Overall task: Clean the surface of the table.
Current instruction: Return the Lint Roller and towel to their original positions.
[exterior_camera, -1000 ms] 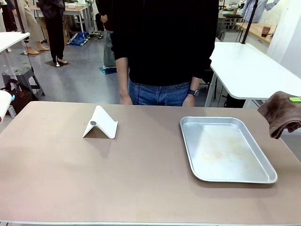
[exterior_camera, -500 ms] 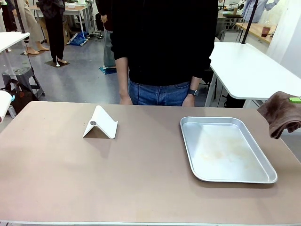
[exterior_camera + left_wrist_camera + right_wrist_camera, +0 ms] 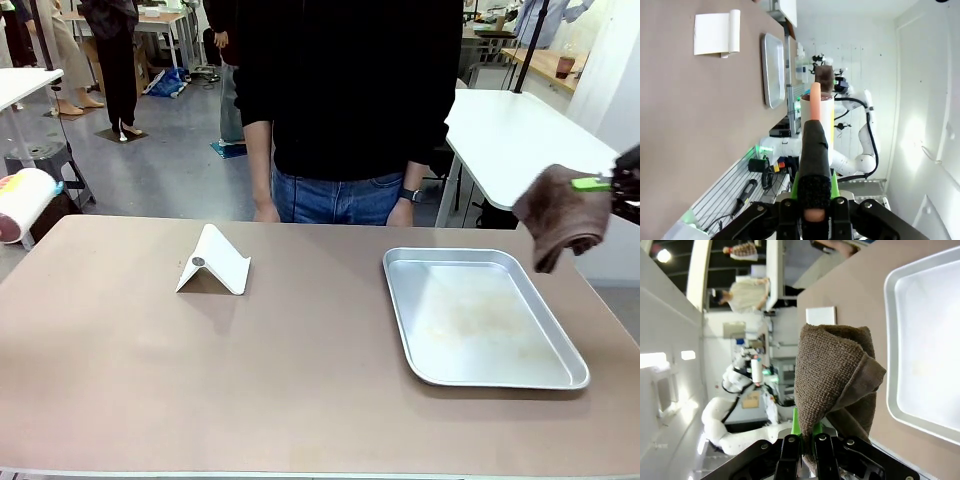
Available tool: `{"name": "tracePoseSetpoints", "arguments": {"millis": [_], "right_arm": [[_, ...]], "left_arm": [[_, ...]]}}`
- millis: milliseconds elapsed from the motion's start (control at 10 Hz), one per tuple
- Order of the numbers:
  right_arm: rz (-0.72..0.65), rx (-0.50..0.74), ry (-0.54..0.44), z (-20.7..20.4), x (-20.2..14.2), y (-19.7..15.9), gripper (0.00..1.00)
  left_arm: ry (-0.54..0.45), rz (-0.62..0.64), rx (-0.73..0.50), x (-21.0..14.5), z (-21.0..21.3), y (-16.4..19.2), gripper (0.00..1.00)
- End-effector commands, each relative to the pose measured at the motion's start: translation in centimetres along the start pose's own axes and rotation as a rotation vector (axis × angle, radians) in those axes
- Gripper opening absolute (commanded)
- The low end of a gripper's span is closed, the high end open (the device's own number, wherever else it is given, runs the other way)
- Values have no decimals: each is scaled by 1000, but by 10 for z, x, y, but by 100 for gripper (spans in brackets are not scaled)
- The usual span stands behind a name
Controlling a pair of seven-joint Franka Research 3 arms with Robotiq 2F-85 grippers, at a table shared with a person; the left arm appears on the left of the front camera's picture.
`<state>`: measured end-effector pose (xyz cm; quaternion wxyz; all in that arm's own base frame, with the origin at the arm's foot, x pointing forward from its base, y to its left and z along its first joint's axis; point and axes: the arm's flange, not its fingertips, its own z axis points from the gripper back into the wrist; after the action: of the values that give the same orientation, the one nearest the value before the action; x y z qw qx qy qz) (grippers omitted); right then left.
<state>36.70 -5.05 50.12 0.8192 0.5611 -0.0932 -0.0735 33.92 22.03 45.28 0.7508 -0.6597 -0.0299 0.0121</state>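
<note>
The brown table (image 3: 300, 380) spans the foreground, a person standing at its far edge. At far left, the left gripper (image 3: 815, 192) is clamped on a roller (image 3: 25, 203) held off the table's edge. A white folded stand (image 3: 213, 262) sits left of centre; a metal tray (image 3: 480, 318) lies right. The right gripper (image 3: 807, 432) is clamped on a brown cloth (image 3: 562, 213) above the tray's far right corner.

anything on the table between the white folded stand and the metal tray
No, the front view shows only bare table top between the white folded stand and the metal tray.
</note>
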Motion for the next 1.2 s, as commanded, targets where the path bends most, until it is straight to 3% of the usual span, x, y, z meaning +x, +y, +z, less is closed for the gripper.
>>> {"name": "tracePoseSetpoints", "arguments": {"millis": [0,300,600,900,1000,1100], "right_arm": [[23,-58,43,-55,1,32,7],[79,-98,128,-160,-6,62,7],[36,-211,155,-249,-13,50,7],[-17,-188,108,-283,-5,23,7],[-7,-193,168,-270,-5,23,7],[7,-236,142,-276,-12,18,7]], "left_arm": [[-12,35,94,10,-51,-23,22],[118,16,287,37,-129,-44,22],[115,42,400,69,-178,-52,22],[137,37,476,90,-223,-43,22],[182,36,479,90,-223,-44,22],[129,22,450,85,-217,-39,22]]}}
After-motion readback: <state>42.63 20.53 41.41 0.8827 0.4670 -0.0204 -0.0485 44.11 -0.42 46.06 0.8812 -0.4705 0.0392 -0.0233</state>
